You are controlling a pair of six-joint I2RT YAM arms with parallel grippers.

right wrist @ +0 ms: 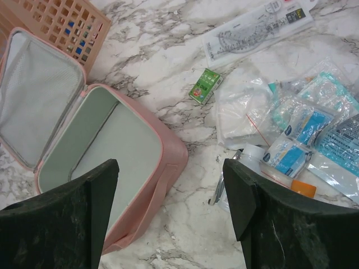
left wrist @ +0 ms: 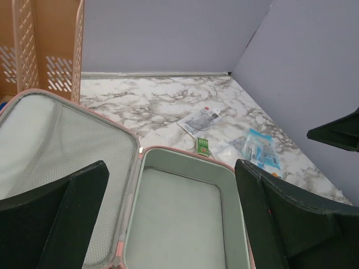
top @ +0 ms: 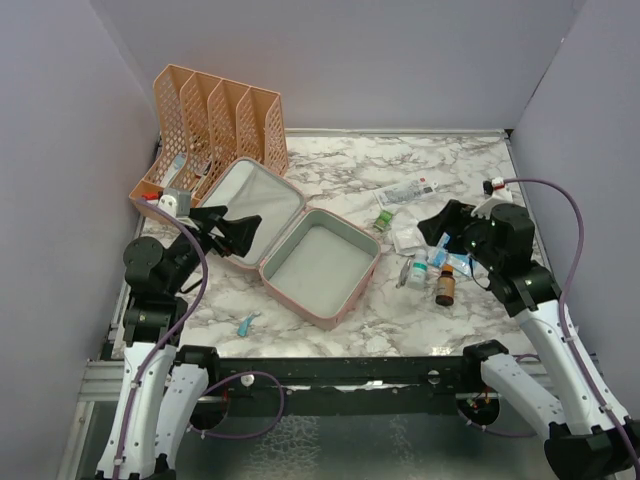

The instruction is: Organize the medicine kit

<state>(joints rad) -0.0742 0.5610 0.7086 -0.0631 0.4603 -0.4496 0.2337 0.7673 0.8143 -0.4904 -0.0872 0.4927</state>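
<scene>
While the medicine kit is lying open and empty at frame centre, supplies are waiting unpacked on the surface at right, left fingers and right fingers both hanging wide, empty.

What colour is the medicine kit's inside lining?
The medicine kit lining is pale grey-green; left wrist view shows it best.

We take this for a robot test cell in a lab, not a home. Plain lilac-grey partition walls box in a marble-patterned counter. A metal frame rail runs along its near edge, where the left arm and right arm are mounted, with purple cables looping off them.
</scene>
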